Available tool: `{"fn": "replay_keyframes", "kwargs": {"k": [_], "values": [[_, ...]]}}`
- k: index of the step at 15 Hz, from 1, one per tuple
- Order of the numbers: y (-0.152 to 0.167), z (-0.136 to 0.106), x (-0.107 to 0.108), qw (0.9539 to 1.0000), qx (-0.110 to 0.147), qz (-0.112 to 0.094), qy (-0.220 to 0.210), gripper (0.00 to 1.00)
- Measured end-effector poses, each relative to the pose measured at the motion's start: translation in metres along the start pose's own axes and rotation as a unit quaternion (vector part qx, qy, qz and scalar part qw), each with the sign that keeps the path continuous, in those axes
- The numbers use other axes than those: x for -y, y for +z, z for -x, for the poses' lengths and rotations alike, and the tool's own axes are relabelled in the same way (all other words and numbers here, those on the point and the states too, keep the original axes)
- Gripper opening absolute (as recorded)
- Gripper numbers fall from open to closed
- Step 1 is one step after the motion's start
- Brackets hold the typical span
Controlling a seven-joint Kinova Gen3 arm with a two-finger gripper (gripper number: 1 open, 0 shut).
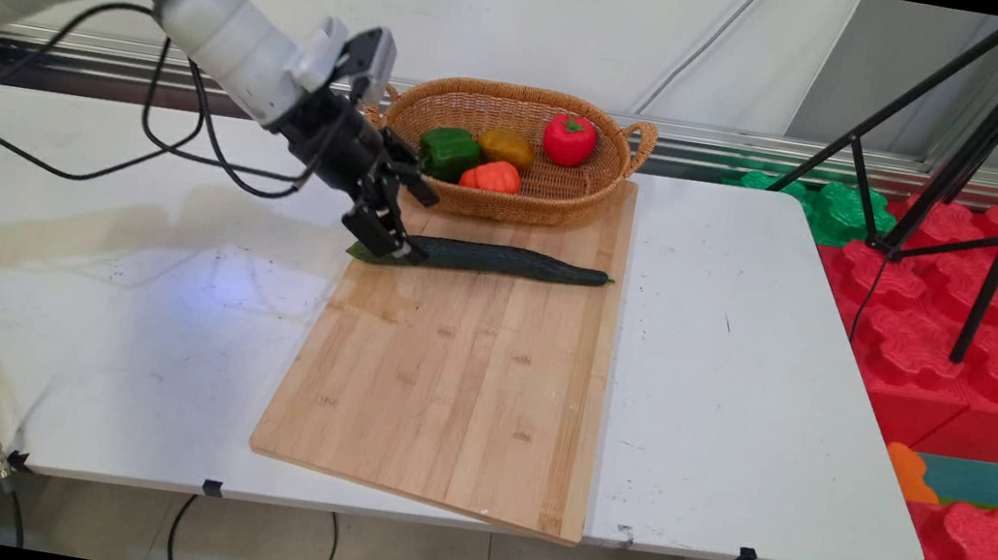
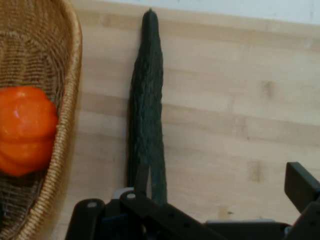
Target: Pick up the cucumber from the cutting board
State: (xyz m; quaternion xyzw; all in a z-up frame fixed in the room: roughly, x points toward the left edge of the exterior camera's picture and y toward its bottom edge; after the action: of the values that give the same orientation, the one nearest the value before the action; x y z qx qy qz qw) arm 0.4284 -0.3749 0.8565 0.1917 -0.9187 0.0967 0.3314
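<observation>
No readable labels we can spot. Our gripper (image 1: 394, 241) sits at the cucumber's (image 1: 502, 261) left end on the cutting board (image 1: 455, 381); it's fully open. Wicker basket (image 1: 510, 199) of peppers just behind.

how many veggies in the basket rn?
4 in the basket: green pepper, yellow-brown pepper, orange pepper, red pepper. Others may be hidden behind the rim.

A board (image 1: 455, 381) lay on the table (image 1: 740, 373), its near right corner reaching the table's front. A cucumber (image 1: 502, 261) lay crosswise on the board's far part. Behind it stood a basket (image 1: 559, 201), partly on the board, holding four vegetables. Right of the table stood a tripod (image 1: 992, 174), on foam blocks (image 1: 941, 332).
</observation>
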Motion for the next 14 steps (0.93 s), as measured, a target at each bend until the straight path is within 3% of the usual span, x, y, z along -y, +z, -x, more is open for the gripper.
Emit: {"fn": "replay_keyframes", "kwargs": {"k": [14], "values": [[0.079,0.014,0.019,0.9986,0.044,-0.03,0.004,1.0]]}}
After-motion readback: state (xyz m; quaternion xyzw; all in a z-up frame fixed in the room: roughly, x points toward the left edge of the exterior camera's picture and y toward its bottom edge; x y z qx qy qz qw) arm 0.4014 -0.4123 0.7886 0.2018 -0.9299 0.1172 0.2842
